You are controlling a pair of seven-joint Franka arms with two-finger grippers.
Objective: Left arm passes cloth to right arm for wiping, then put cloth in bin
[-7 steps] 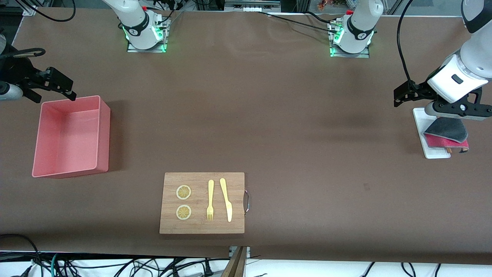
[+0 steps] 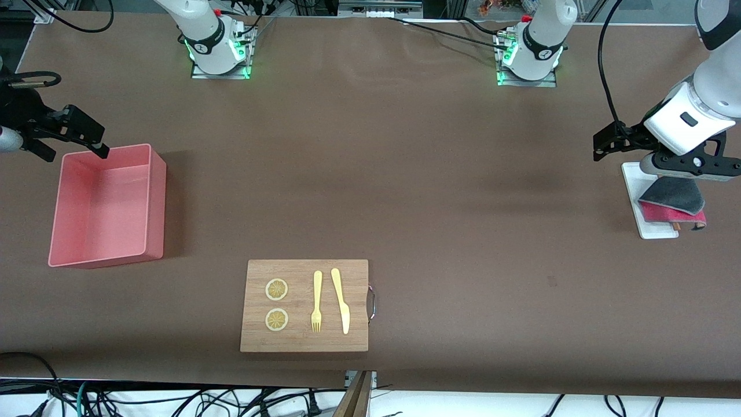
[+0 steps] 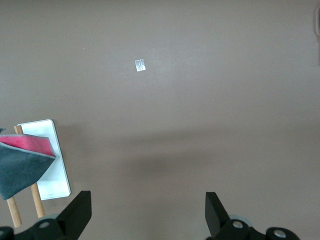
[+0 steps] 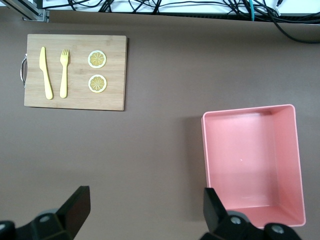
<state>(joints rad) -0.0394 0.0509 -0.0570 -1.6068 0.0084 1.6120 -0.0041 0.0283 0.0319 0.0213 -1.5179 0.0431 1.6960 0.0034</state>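
Observation:
The cloth (image 2: 672,201) lies folded on a white narrow tray (image 2: 657,230) at the left arm's end of the table, dark grey face up, red below. In the left wrist view the cloth (image 3: 21,164) and the tray (image 3: 54,167) lie off to one side. My left gripper (image 2: 688,167) hangs in the air by the tray's farther end, open and empty (image 3: 147,216), with bare table between its fingers. The salmon-pink bin (image 2: 155,200) stands empty at the right arm's end and shows in the right wrist view (image 4: 204,150). My right gripper (image 2: 53,138) is open and empty (image 4: 145,210), up beside the bin's farther edge.
A wooden board (image 2: 304,341) near the front edge carries two lemon slices (image 2: 277,289), a yellow fork (image 2: 316,301) and a yellow knife (image 2: 340,300); it also shows in the right wrist view (image 4: 75,102). Two wooden sticks (image 3: 36,201) lie under the cloth.
My right gripper has drawn back a little toward its end of the table, away from the bin. The left arm has hardly moved.

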